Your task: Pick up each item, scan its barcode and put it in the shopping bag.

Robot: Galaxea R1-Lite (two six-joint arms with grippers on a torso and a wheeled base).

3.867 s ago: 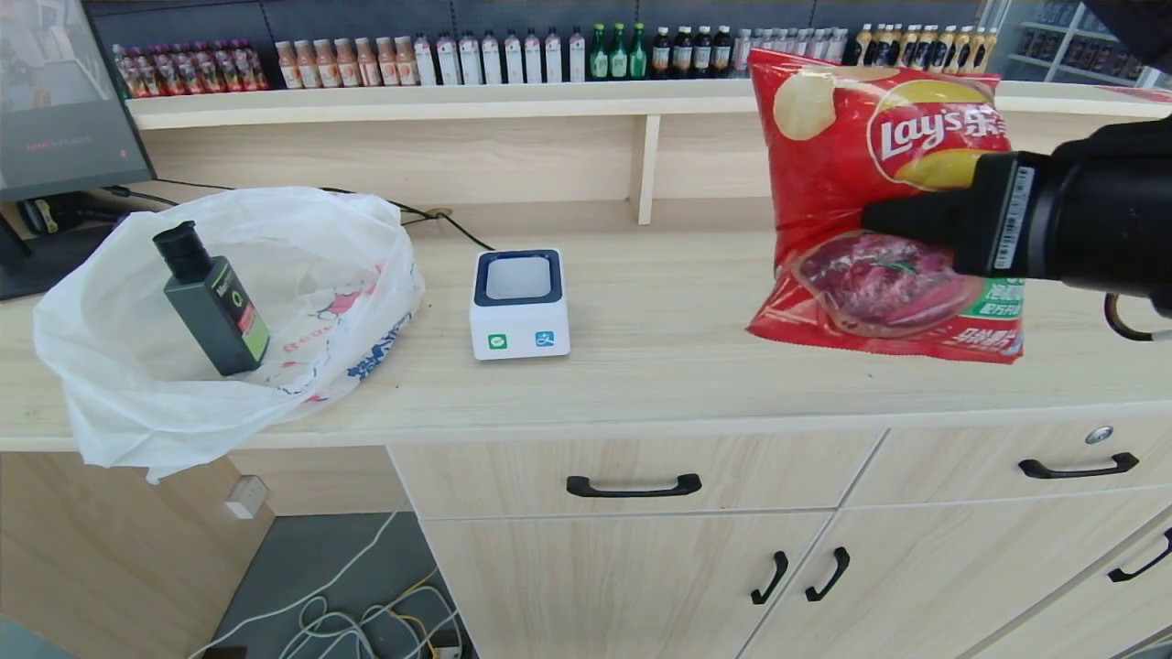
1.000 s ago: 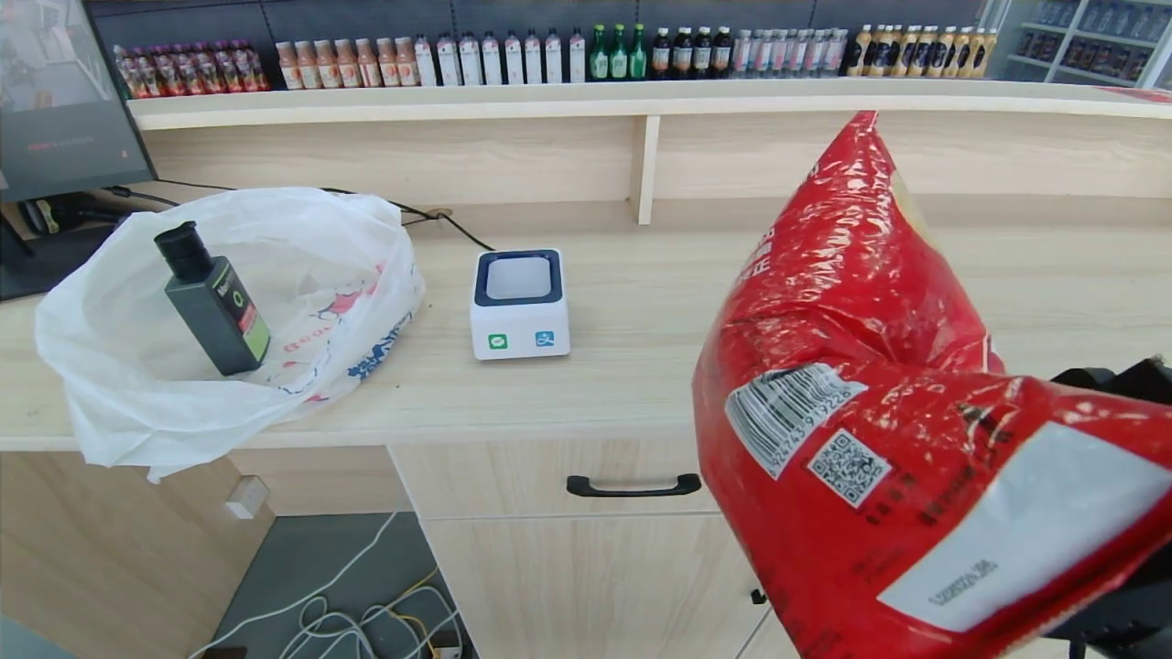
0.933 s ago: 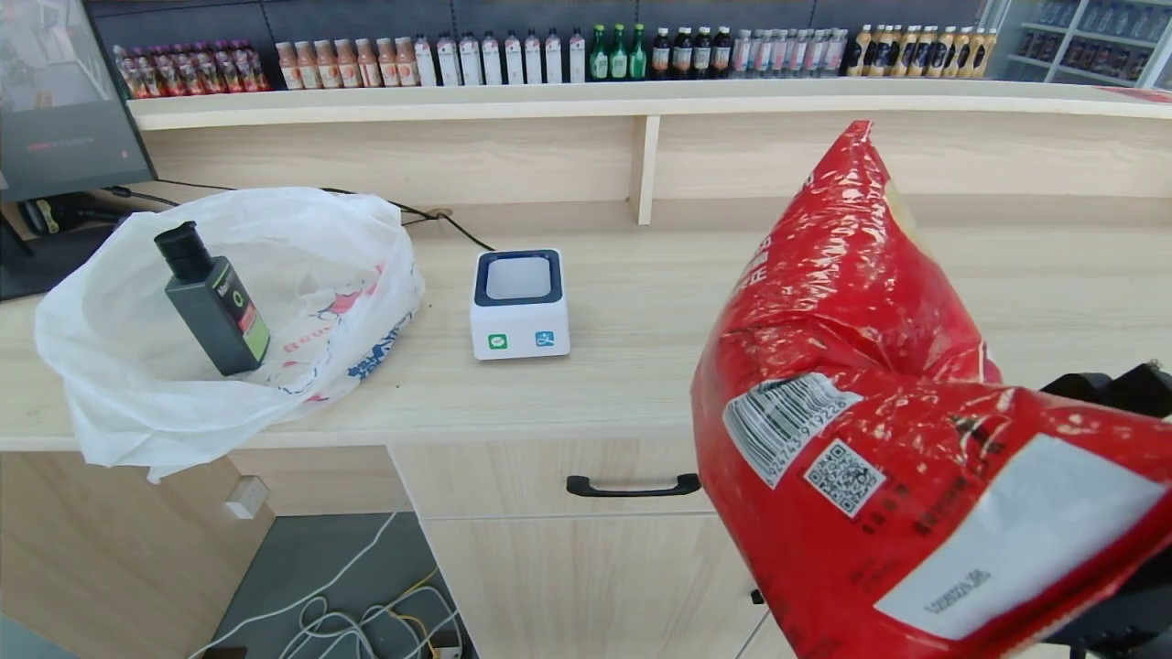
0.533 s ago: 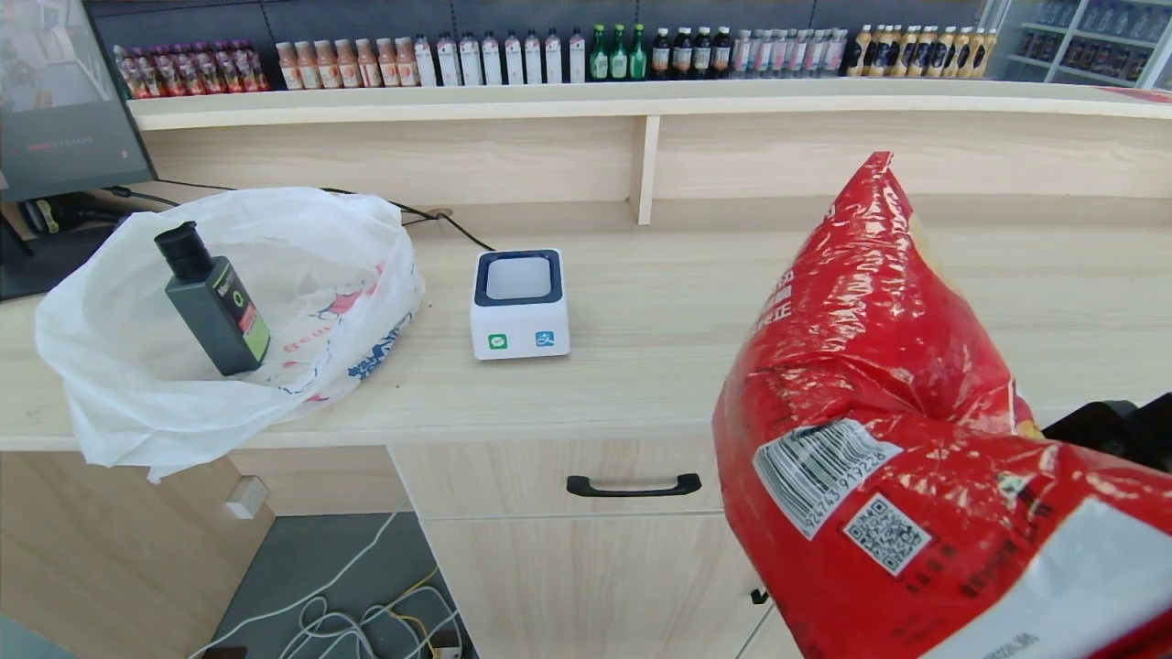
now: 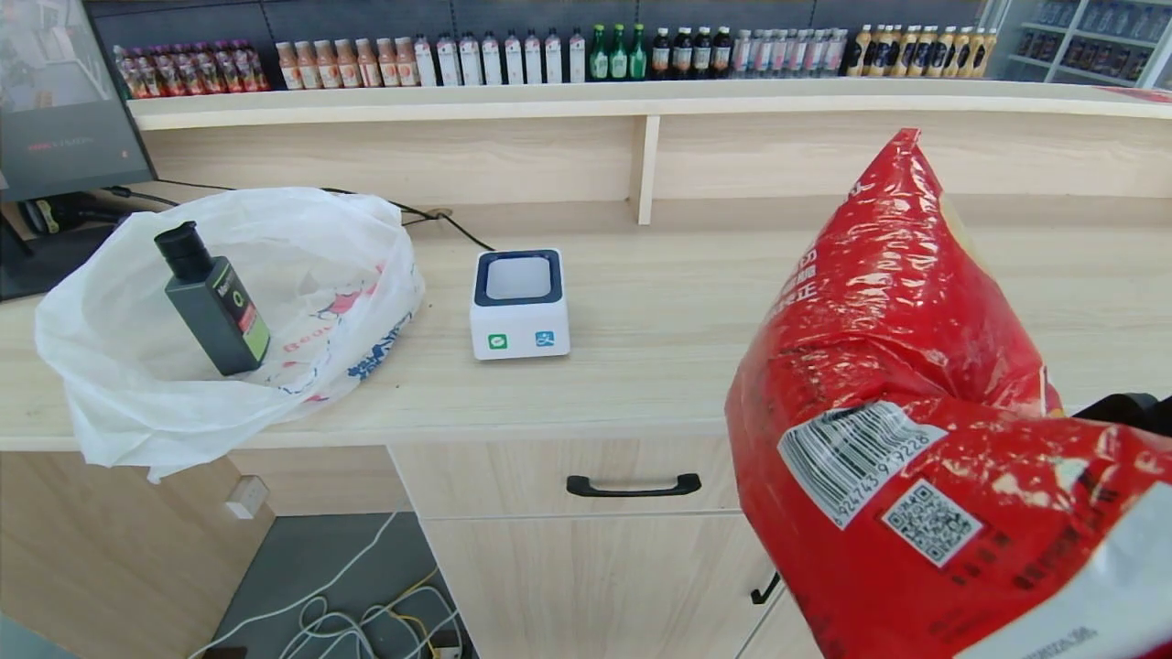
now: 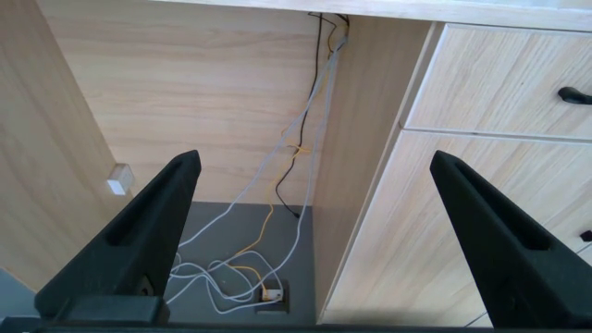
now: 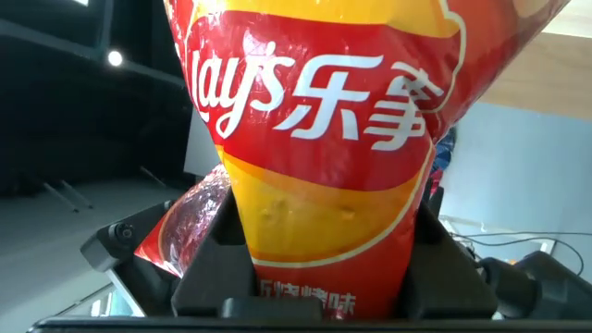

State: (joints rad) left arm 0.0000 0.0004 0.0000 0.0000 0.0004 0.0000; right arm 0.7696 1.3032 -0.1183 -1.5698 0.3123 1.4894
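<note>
A long light-wood shop counter (image 5: pixel 668 366) with drawers and black handles below it spans the head view, and behind it runs a raised shelf carrying a row of drink bottles (image 5: pixel 549 55). The large red crinkled foil chip bag (image 5: pixel 897 384) is in the air on the robot's right, close to the head camera and in front of the counter's front edge. Its back panel faces the camera, showing a white barcode patch (image 5: pixel 856 453) with a square code just beside it. The right gripper (image 7: pixel 324 231) pinches this bag between its two black fingers, which press into the yellow and red front panel from either side. A thin white plastic shopping bag (image 5: pixel 339 275) lies open at the counter's left end, near a dark monitor (image 5: pixel 55 101). A dark green rectangular bottle with a black cap (image 5: pixel 215 311) leans tilted inside the bag. A white box-shaped scanner with a dark blue-rimmed window (image 5: pixel 519 307) stands on the counter just right of the shopping bag, well apart from the chip bag. The left gripper (image 6: pixel 313 162) hangs below counter height with its fingers spread wide and nothing between them, facing the cabinet side and loose cables (image 6: pixel 250 268) on the floor.
</note>
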